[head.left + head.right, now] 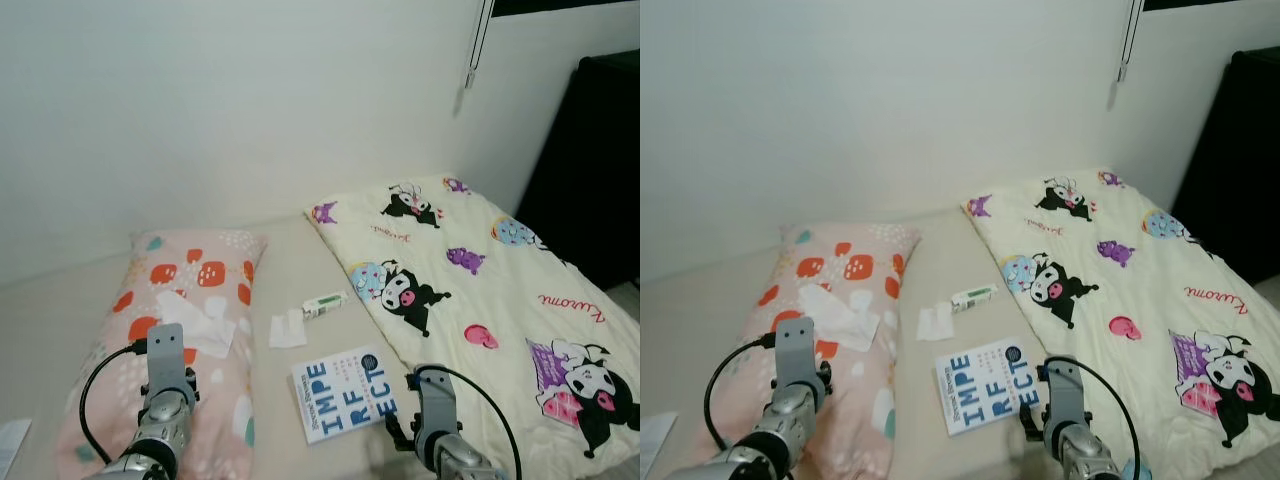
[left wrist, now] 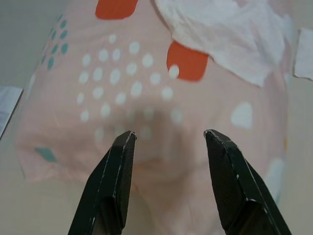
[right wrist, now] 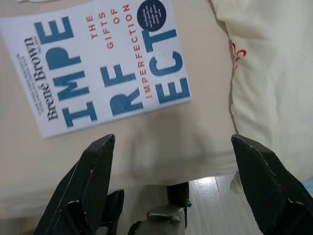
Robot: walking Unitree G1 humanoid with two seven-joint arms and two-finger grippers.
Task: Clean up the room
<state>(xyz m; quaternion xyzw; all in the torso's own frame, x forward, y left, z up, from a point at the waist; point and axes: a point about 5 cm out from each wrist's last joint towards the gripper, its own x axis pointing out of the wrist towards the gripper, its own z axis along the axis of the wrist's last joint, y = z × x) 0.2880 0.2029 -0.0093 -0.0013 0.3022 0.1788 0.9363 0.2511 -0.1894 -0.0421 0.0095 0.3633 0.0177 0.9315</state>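
The book (image 1: 348, 393), white with big blue letters, lies flat on the beige sheet (image 1: 290, 280) close in front of you, between the pink pillow (image 1: 180, 330) on your left and the cartoon-print blanket (image 1: 480, 270) on your right. Your right gripper (image 3: 171, 142) hovers just short of the book's near edge, fingers spread wide and holding nothing. Your left gripper (image 2: 168, 134) hangs over the pillow's near end, its fingers likewise apart and empty. A crumpled white tissue (image 1: 195, 320) rests on the pillow. Past the book you have a folded white paper (image 1: 288, 329) and, just beyond that, a small green-and-white tube (image 1: 325, 305). A white wall (image 1: 250, 100) stands behind the bed.
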